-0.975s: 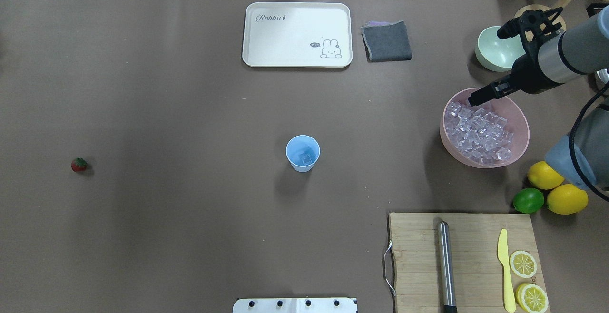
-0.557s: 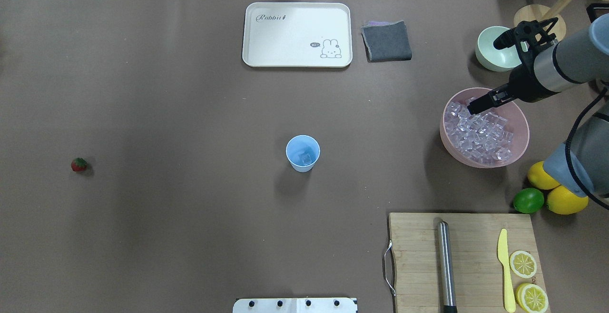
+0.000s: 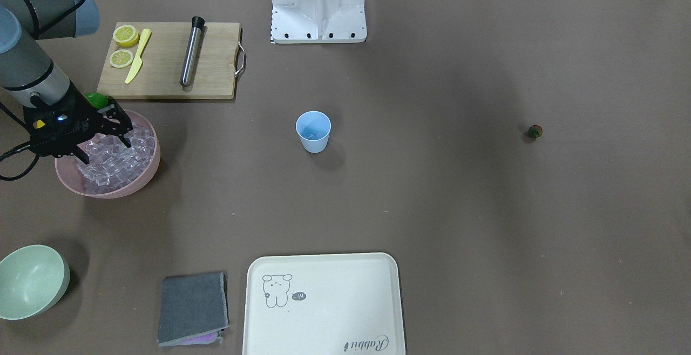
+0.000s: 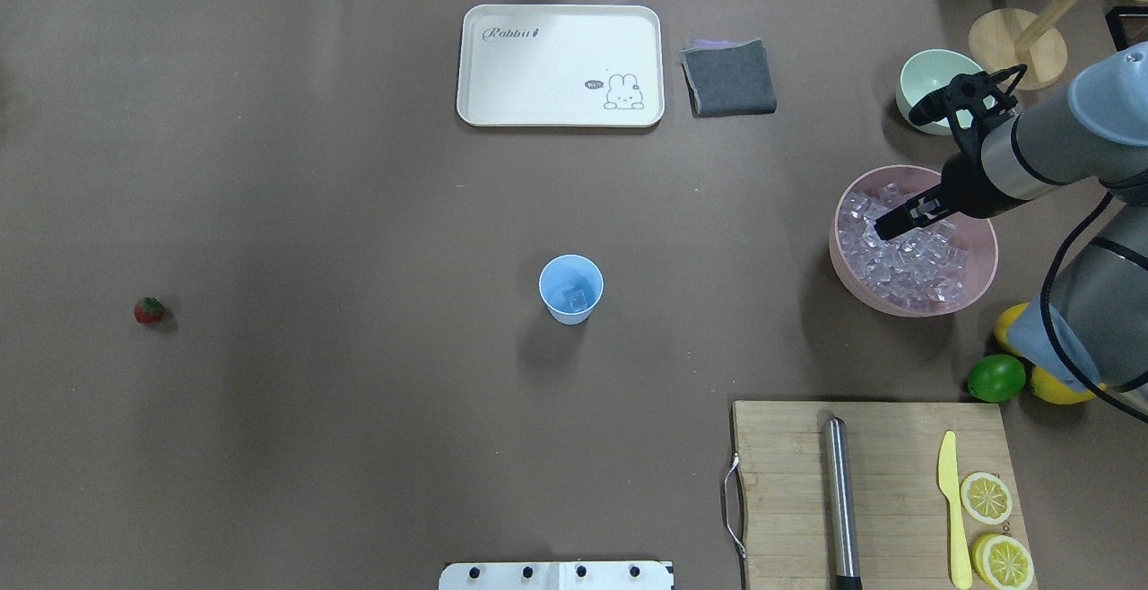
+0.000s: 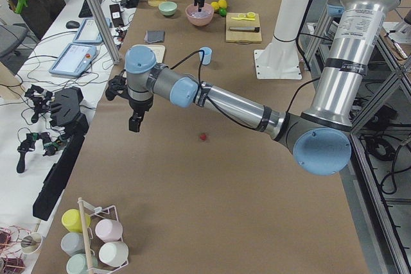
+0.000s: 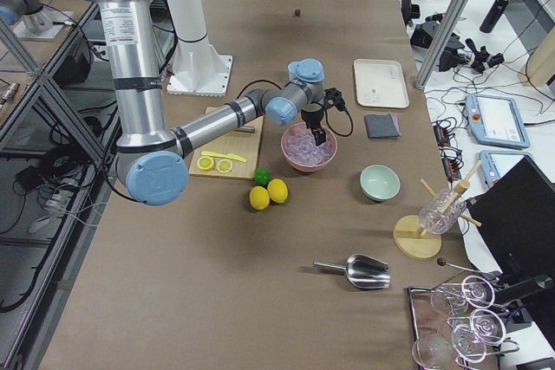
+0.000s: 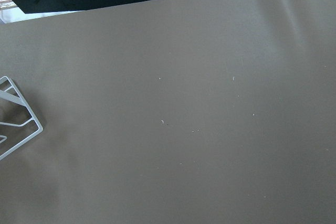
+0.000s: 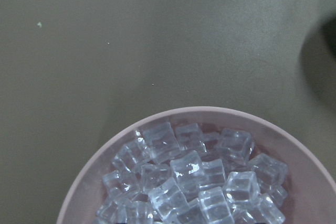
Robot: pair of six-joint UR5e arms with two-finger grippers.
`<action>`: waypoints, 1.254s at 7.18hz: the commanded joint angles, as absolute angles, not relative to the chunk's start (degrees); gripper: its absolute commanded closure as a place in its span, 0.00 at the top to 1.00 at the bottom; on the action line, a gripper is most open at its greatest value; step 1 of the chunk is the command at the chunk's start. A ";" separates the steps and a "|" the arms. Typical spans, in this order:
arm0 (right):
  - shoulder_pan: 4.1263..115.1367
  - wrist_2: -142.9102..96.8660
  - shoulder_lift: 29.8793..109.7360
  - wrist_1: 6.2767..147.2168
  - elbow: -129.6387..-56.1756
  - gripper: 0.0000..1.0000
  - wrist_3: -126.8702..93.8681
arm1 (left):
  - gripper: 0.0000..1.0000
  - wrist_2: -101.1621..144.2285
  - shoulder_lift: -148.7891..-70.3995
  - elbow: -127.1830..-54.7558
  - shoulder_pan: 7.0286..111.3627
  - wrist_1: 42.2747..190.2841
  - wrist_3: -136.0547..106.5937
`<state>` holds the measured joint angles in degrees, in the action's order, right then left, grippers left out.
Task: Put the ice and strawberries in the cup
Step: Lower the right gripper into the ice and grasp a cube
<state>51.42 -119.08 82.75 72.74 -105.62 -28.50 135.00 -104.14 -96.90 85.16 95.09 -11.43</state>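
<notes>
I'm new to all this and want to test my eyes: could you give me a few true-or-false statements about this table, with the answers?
1. The strawberry lies inside the cup. False: it lies on the bare table, far from the cup.
2. The pink bowl holds ice. True.
3. The pale green bowl is full of ice. False: it is empty.
4. The cup has an ice cube in it. True.

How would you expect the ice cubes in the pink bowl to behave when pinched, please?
Probably slippery: the ice cubes look glassy and smooth-faced. Loosely heaped in the pink bowl, neighbours will likely shift if the right end effector pushes in. They seem stiff, so one should keep its shape.
</notes>
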 commanded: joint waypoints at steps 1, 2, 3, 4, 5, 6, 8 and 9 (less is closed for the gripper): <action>49.67 -118.48 82.79 72.86 -105.29 0.81 -28.74 | 0.98 134.91 -104.41 -96.86 85.17 95.10 -11.43; 49.05 -118.04 82.79 72.86 -104.94 0.81 -28.91 | 0.98 134.91 -104.33 -96.77 85.17 95.62 -11.43; 48.26 -117.60 82.97 73.04 -104.77 0.79 -28.83 | 0.98 133.26 -104.41 -96.85 85.17 95.71 -11.51; 47.21 -117.51 82.97 73.04 -104.50 0.76 -28.57 | 0.98 132.11 -104.59 -96.77 85.08 95.71 -11.43; 47.28 -117.51 83.23 72.95 -104.41 0.75 -28.48 | 0.98 132.10 -104.85 -96.42 84.73 95.71 -11.43; 47.20 -117.51 83.15 73.04 -104.15 0.73 -28.48 | 0.98 132.01 -105.03 -96.24 84.29 95.71 -11.43; 47.02 -117.60 82.88 73.21 -103.89 0.55 -28.04 | 0.98 132.01 -105.21 -96.33 84.29 95.71 -11.51; 47.02 -117.60 82.53 73.21 -103.45 0.49 -27.52 | 0.98 132.01 -104.94 -96.68 84.29 95.71 -11.60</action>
<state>47.06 -117.58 82.87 73.28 -103.87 -28.03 132.03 -105.09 -96.39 84.33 95.72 -11.50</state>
